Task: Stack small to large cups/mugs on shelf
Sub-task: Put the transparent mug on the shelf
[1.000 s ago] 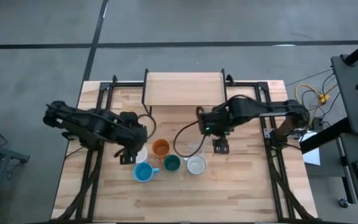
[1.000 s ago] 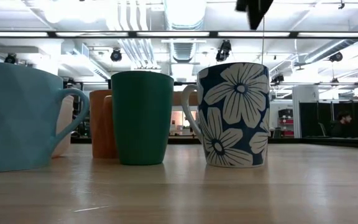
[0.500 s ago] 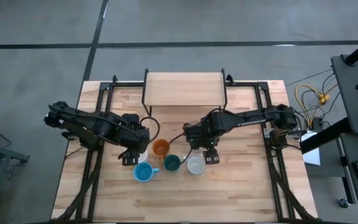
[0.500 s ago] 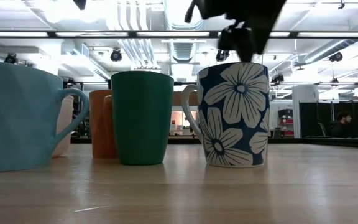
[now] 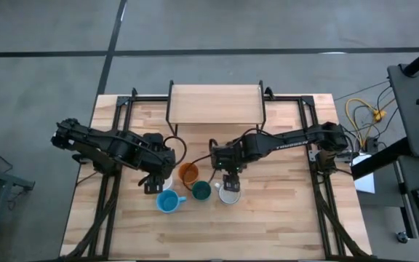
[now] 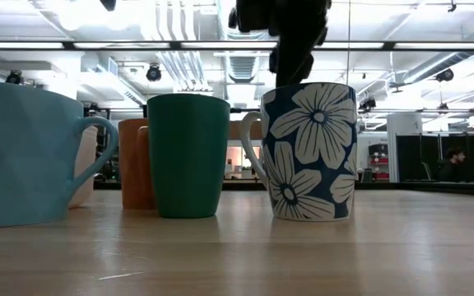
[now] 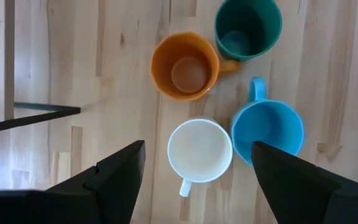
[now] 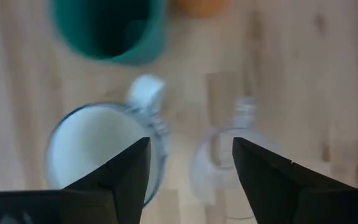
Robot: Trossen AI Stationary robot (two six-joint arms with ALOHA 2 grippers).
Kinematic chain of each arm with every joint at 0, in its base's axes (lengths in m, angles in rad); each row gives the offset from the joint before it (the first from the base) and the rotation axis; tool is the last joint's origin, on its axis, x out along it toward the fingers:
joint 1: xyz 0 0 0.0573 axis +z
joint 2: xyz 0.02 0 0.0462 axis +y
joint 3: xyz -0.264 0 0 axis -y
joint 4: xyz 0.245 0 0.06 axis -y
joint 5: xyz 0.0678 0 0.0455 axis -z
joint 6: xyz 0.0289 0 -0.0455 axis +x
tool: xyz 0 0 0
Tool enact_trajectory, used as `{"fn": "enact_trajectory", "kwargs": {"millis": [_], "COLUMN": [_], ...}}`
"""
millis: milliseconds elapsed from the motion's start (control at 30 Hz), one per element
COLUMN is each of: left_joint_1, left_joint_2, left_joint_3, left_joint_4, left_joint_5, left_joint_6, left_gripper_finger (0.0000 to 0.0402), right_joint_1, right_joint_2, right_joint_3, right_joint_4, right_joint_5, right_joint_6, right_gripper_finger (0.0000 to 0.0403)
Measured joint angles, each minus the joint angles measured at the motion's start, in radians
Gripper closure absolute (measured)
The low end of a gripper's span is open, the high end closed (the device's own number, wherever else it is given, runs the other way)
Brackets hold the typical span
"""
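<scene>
No cup is on the shelf (image 5: 214,103) yet. The cups (image 5: 195,186) all sit on the table (image 5: 282,218). Both grippers, left (image 5: 151,185) and right (image 5: 229,183), hang over them, fingers apart, holding nothing.

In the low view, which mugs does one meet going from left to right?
light blue mug → orange mug → dark green cup → blue mug with white flowers

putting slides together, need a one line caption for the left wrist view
Open left gripper hovering above the white mug, with orange mug, dark green cup and light blue mug nearby.
</scene>
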Motion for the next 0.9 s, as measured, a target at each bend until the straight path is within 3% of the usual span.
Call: {"fn": "enact_trajectory", "kwargs": {"millis": [167,600,900], "left_joint_1": [0.0,0.0,0.0], "left_joint_2": [0.0,-0.001,-0.001], "left_joint_3": [0.0,0.003,0.002], "left_joint_4": [0.003,0.007,0.007], "left_joint_5": [0.004,0.01,0.011], "left_joint_6": [-0.024,-0.036,-0.048], "left_gripper_finger": [0.0123,0.0123,0.0123], "right_joint_1": [-0.024,-0.043,-0.08], "right_joint_2": [0.0,0.001,0.001], "right_joint_3": [-0.017,-0.03,-0.088], "right_joint_4": [0.036,0.118,0.183], "right_joint_5": [0.035,-0.01,-0.036], "right_joint_6": [0.088,-0.233,-0.177], "right_gripper_finger": [0.0182,0.0182,0.0183]}}
